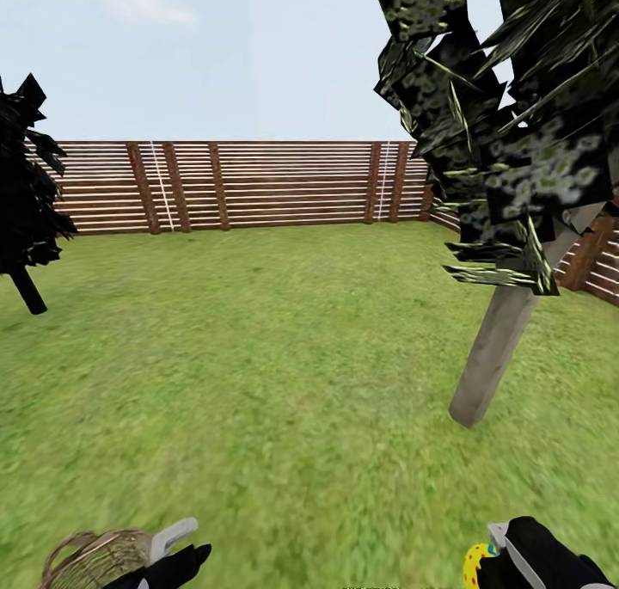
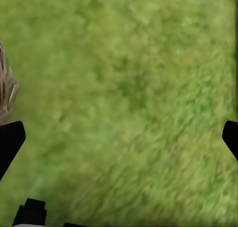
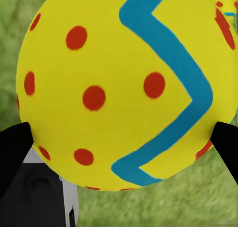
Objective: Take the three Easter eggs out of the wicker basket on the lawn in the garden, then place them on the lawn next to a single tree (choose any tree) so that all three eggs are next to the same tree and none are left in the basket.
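At the head view's lower right edge, the right gripper [image 1: 492, 548] is clamped on a yellow Easter egg [image 3: 119, 88]. At the lower left, the left gripper [image 1: 179, 544] hangs over the lawn [image 1: 284, 357] with fingers spread, empty, beside the wicker basket [image 1: 94, 559]. The tree [image 1: 499, 348] stands at right.

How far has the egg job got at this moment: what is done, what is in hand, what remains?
Done: one egg lies on the lawn by the pale-trunk tree.

In hand: the right gripper is shut on a yellow spotted egg. A second egg's edge shows behind it. The left gripper is open over grass beside the wicker basket.

Left: carry this egg to the tree, then the last one. The basket's contents cannot be seen.
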Robot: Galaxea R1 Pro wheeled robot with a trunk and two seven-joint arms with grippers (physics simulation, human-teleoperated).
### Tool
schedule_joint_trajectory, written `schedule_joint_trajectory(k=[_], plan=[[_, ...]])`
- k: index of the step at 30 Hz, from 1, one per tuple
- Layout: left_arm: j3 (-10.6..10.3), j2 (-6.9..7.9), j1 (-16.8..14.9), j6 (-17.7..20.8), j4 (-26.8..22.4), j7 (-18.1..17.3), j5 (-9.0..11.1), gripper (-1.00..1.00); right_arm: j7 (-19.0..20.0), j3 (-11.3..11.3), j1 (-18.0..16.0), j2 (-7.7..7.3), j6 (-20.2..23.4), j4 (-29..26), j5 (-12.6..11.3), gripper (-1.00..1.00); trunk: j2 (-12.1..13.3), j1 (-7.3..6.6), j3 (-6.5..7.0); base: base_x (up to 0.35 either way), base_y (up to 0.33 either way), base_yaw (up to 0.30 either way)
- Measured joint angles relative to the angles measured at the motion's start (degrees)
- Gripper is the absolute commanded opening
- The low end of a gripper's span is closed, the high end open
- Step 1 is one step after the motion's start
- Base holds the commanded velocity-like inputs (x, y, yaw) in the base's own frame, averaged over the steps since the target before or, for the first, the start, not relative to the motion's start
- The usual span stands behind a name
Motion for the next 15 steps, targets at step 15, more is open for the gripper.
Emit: schedule_joint_trajectory(k=[15], plan=[[0.0, -0.08, 0.0, 0.0, 0.1, 0.0, 0.0, 1.00, 0.0, -0.1, 0.0, -0.31, 0.1, 0.0, -0.1, -1.00, 0.0, 0.00, 0.22, 0.000, 0.000, -0.300]])
